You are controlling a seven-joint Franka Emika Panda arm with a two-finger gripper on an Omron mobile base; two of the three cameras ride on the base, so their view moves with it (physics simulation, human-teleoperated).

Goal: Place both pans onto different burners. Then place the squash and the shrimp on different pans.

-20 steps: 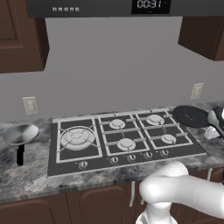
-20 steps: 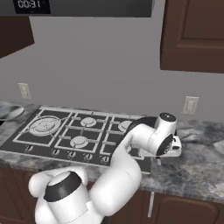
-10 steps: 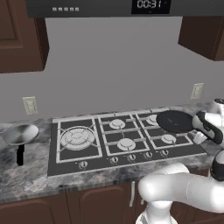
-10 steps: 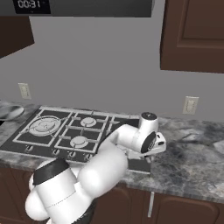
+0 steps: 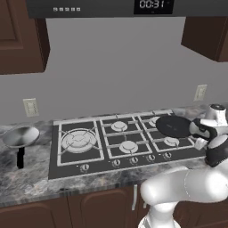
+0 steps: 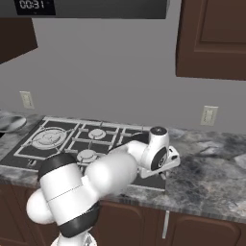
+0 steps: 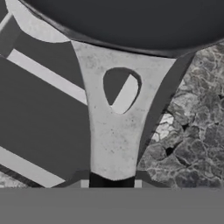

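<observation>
Barely started. Cooktop (image 5: 80, 160) burners all bare. Black pan (image 5: 174, 126) hovering over right burners at frame right, handle clamped in pincer (image 7: 113, 181). Silver pan (image 5: 20, 137) parked far left on surface (image 5: 26, 182) (squash, shrimp nowhere visible).

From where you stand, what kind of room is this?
A home kitchen: a gas cooktop set in a stone counter, dark wood cabinets above, and a black pan over the burners.
</observation>
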